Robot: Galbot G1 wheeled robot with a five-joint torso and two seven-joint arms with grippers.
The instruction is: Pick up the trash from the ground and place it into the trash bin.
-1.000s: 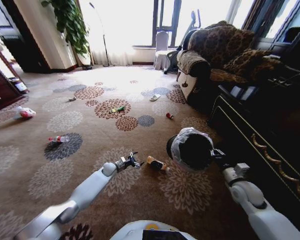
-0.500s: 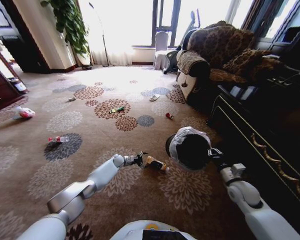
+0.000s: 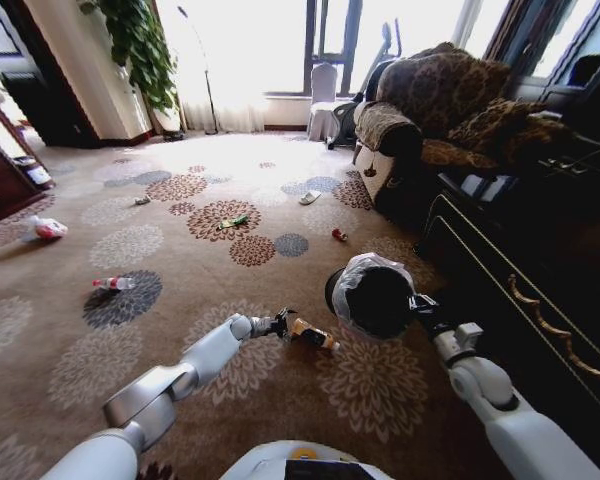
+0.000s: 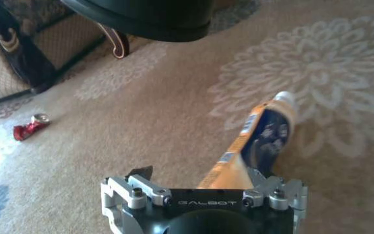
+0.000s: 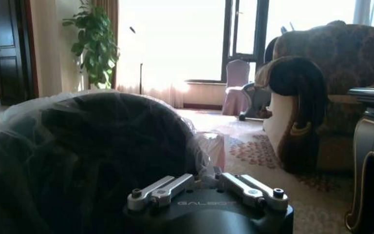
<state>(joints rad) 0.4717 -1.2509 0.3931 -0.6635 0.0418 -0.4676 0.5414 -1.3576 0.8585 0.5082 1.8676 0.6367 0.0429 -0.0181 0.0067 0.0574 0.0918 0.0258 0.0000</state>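
Two claws: left claw (image 3: 283,325) down at the carpet (image 3: 180,260), right claw (image 3: 417,305) up holding the trash bin (image 3: 370,297).
Change since earlier: left arm has reached further forward; a second ago its claw was short of the amber bottle (image 3: 314,334), now it is at the bottle's near end. Bin and right arm about the same place, whole head view shifted slightly.
Left claw state: jaws parted, bottle's base end between them in the left wrist view (image 4: 203,192); one finger (image 4: 274,187) just beside the bottle (image 4: 258,141), contact on the other side unclear.
Amber bottle: lying on its side on the carpet, cap end pointing away from the claw, toward the bin side.
Right claw state: clamped on the bin's rim with the clear liner (image 5: 76,141), bin tilted, mouth facing up and back toward the robot, raised off the floor.
Bin vs bottle: bin just to the right of the bottle, near, not touching.
Clear bottle with red cap (image 3: 112,284): on a dark carpet flower, well to the left of the left claw.
Green wrapper (image 3: 233,220): further out, mid carpet.
White scrap (image 3: 310,196): beyond it, near the sofa (image 3: 420,110).
White-pink bag (image 3: 46,229): far left.
Red crushed can (image 3: 338,235): between bin and white scrap; also in left wrist view (image 4: 29,127).
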